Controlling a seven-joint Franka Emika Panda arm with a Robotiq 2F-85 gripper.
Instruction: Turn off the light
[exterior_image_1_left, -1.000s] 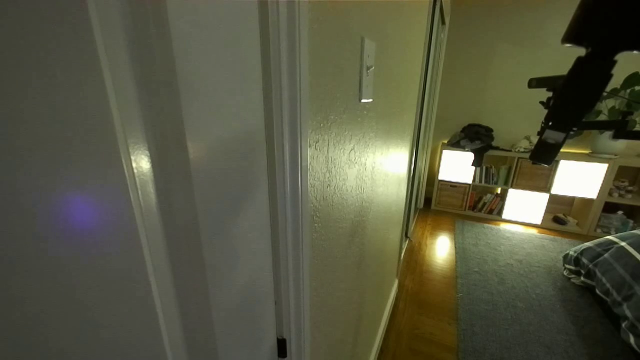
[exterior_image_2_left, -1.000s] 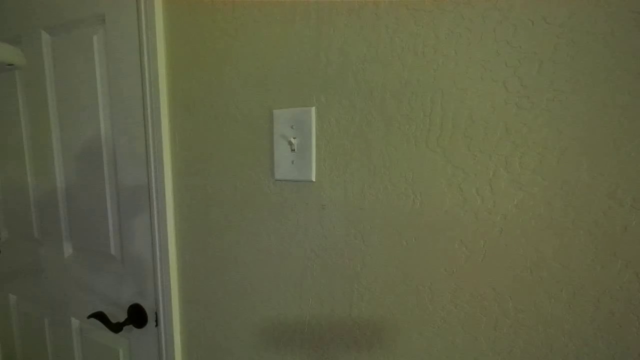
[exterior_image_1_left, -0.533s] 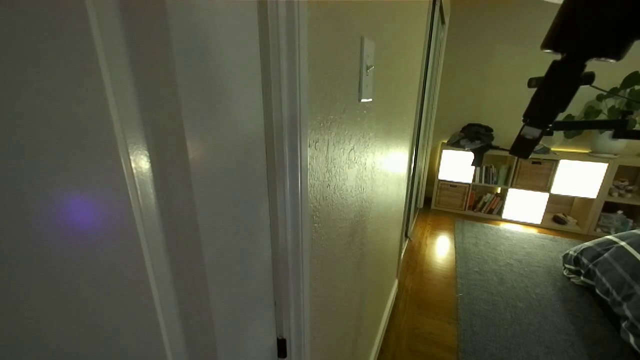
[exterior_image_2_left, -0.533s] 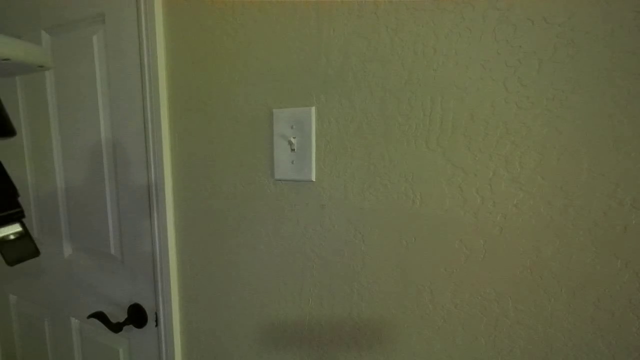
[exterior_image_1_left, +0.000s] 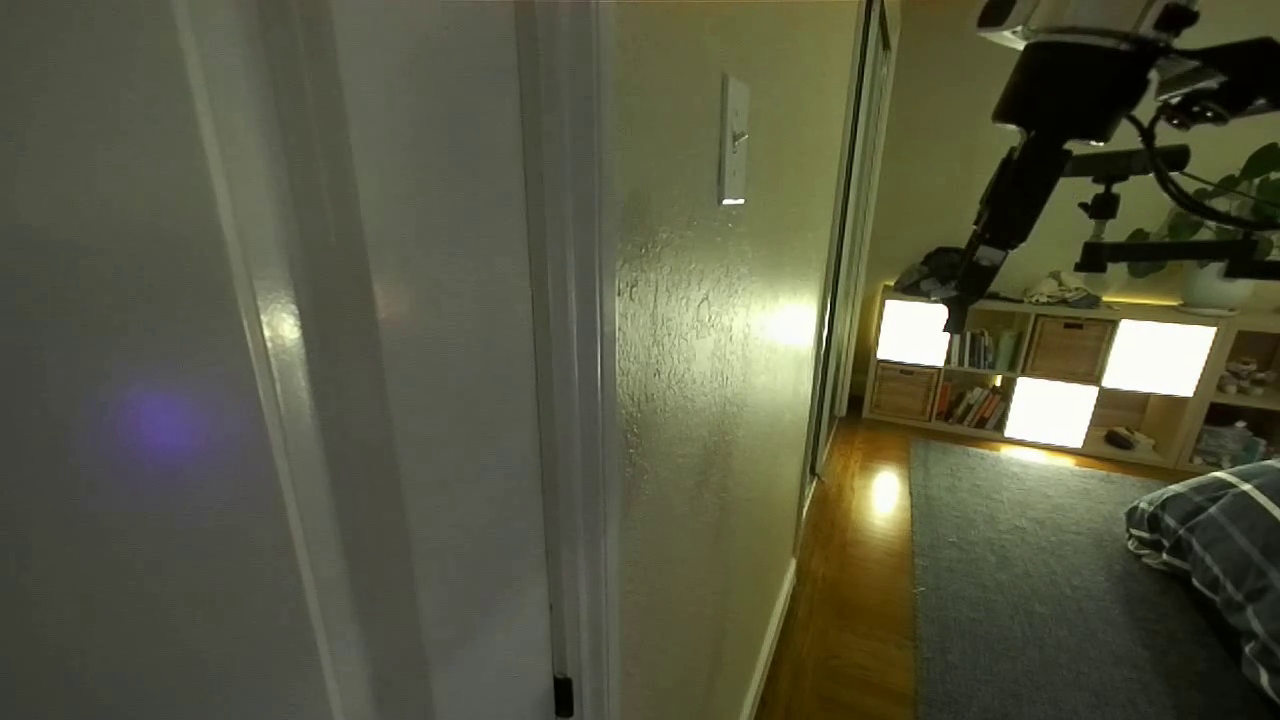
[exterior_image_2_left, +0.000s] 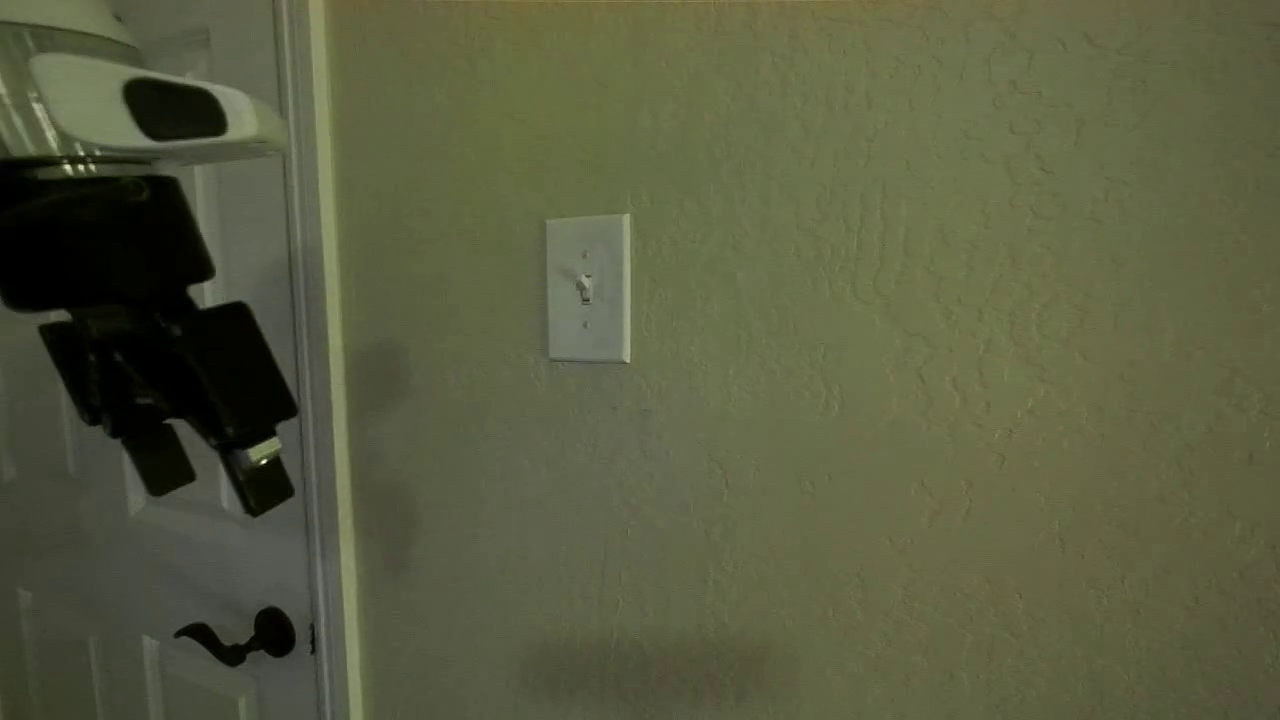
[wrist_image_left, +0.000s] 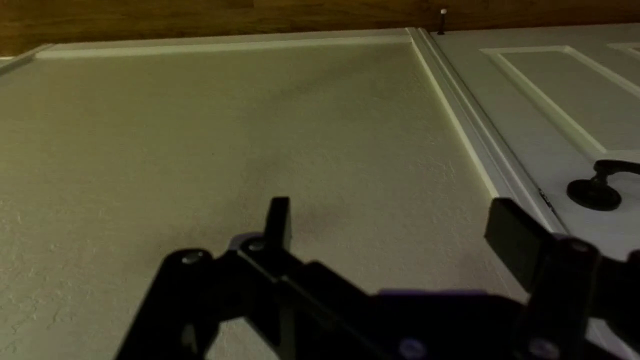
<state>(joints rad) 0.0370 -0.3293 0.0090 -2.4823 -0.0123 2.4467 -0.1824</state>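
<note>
Textured wall (exterior_image_2_left: 900, 400) runs beside a white panel door (exterior_image_2_left: 130, 560), both dim, and in an exterior view a glowing cube shelf (exterior_image_1_left: 1168, 428) stands at the far end of the room. Over the last second the arm (exterior_image_2_left: 75, 90) has swung in toward this wall: where only a sliver of it showed, the whole Robotiq gripper (exterior_image_2_left: 211, 471) now hangs in front of the door, seen above the lever handle (exterior_image_2_left: 235, 653). Soft shadows (exterior_image_2_left: 385, 385) have come up on the wall next to the door trim (exterior_image_2_left: 318, 250), likely the gripper's. The light switch plate (exterior_image_2_left: 606, 300) has not changed; it sits upright on the wall, beyond the trim, and its toggle (exterior_image_2_left: 585, 286) appears tipped up, so the light is probably on and the task still in its approach. Both fingers (wrist_image_left: 280, 225) are spread well apart with nothing between them, pointing down and leaning a little toward the wall, clear of the plate, which the wrist view does not show. To reach the toggle, the gripper would likely need to cross past the trim and lift or tilt up, perhaps with its fingers brought together for a firm downward push
</note>
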